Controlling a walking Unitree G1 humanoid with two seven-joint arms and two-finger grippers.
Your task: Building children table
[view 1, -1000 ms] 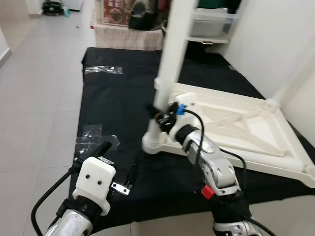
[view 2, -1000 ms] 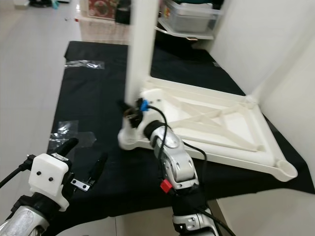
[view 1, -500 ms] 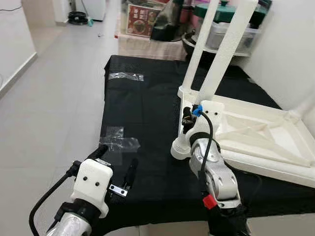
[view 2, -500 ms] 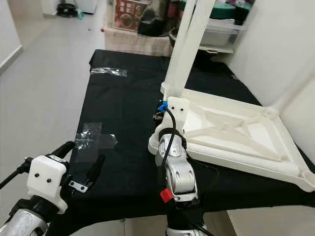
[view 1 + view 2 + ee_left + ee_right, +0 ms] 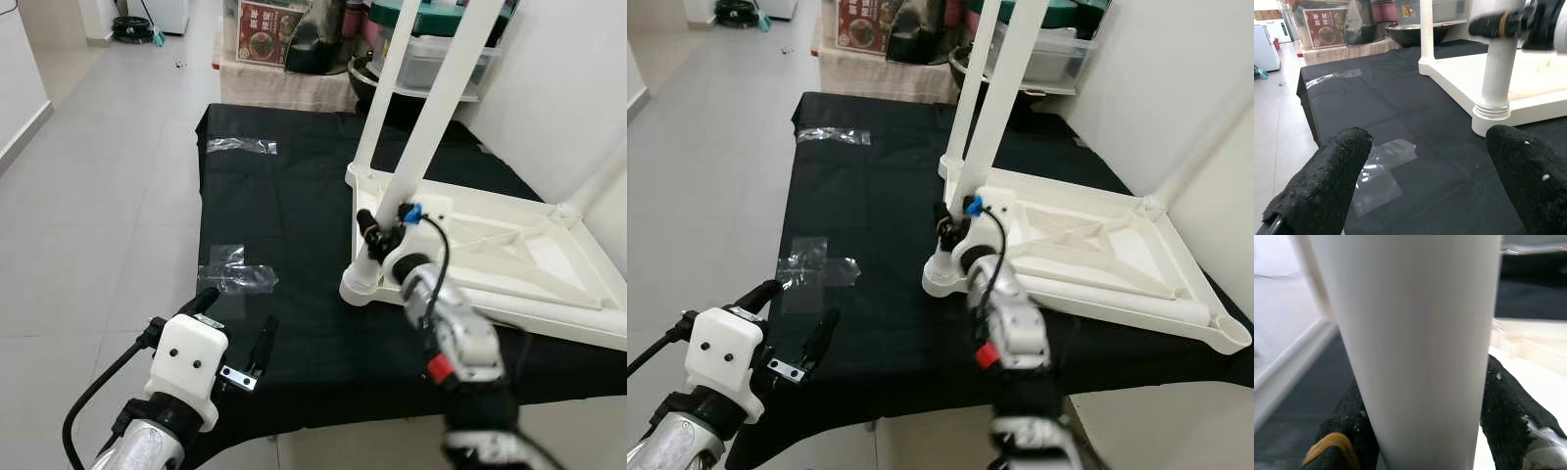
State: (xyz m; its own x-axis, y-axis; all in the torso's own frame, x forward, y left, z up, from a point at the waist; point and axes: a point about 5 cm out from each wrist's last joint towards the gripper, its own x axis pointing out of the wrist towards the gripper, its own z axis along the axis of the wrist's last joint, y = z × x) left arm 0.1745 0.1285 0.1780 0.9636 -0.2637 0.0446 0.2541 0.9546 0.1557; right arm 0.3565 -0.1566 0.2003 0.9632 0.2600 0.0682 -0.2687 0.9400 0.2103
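A white children's table (image 5: 509,250) lies upside down on a black cloth. Two white legs stand up from its left corners, a near leg (image 5: 431,117) and a far leg (image 5: 382,88). My right gripper (image 5: 377,233) is shut on the near leg just above its socket. In the right wrist view both black fingers (image 5: 1347,426) press against the leg (image 5: 1415,333). My left gripper (image 5: 238,313) hovers open low at the cloth's front left edge, well apart from the table. In its wrist view the near leg's base (image 5: 1496,93) stands ahead, just beyond the right finger.
The black cloth (image 5: 284,186) covers the work surface, with clear tape patches (image 5: 240,276) stuck on it. Grey floor tiles (image 5: 88,196) lie to the left. Boxes and storage bins (image 5: 269,24) crowd the back. A white wall (image 5: 568,88) runs along the right.
The camera has shifted and the whole scene sits differently. My right gripper keeps its hold on the near leg while its forearm has swung out to the right. The left gripper has stayed open and still.
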